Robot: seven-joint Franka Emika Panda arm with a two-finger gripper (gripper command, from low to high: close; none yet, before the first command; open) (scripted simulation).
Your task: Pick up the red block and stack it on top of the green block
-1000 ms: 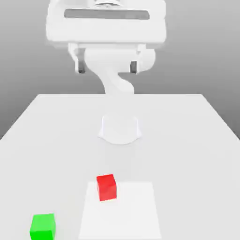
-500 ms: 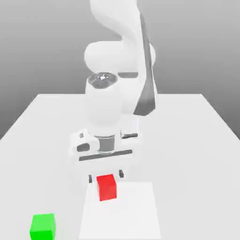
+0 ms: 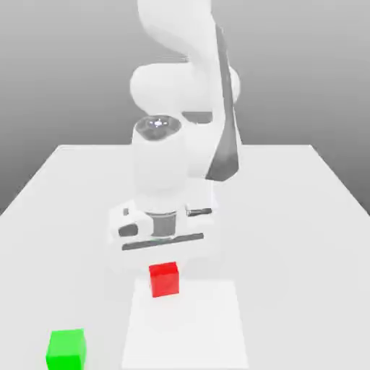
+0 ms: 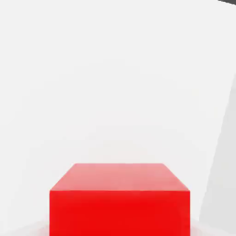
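Grasp step: the hand (image 3: 165, 264) is down over the red block (image 3: 164, 279), fingers closed on it. The block sits on the bench (image 3: 303, 217) at the far edge of a paler patch. The green block (image 3: 66, 349) stands well apart, nearer the camera and toward the exterior view's left. Next move, likely: lift straight up, carry across, line up square over the green block before letting go.
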